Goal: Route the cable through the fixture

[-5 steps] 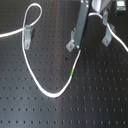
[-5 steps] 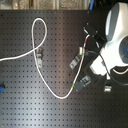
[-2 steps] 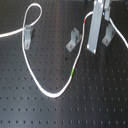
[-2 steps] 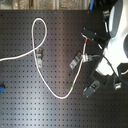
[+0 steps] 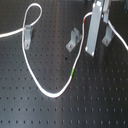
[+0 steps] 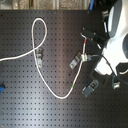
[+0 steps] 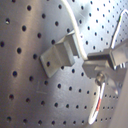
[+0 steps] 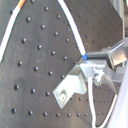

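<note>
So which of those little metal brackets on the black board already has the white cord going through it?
Start at the black board full of holes. Find the white cord and its big loop near the first exterior view's top left. The bracket under that loop isn't yours: the cord only runs past it, and no other bracket clearly has it through either.

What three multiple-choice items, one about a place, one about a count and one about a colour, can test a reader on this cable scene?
1. In the first exterior view, where does the cable form its closed loop?
A. above the left bracket
B. at the bottom edge
C. around the gripper

2. How many metal brackets stand on the board in the first exterior view?
A. one
B. three
C. six

3. What colour is the small mark on the cable?
A. blue
B. yellow
C. green

Key: 1 A, the loop rises over the left bracket. 2 B, left, middle and right brackets show. 3 C, the mark looks green.
</note>
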Robot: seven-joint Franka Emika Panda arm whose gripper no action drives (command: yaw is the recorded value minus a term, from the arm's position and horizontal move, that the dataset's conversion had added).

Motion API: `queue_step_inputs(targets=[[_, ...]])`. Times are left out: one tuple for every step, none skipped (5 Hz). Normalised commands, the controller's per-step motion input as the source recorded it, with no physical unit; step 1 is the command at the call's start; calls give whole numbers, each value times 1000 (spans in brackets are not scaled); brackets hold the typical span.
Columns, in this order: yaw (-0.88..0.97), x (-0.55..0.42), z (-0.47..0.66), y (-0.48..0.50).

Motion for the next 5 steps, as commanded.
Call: queue_step_inputs(targets=[[0,-23,1,-36],[0,-67,213,-111],[-29,-134,572,-223],[0,-149,305,-162],[0,-94,35,-31]])
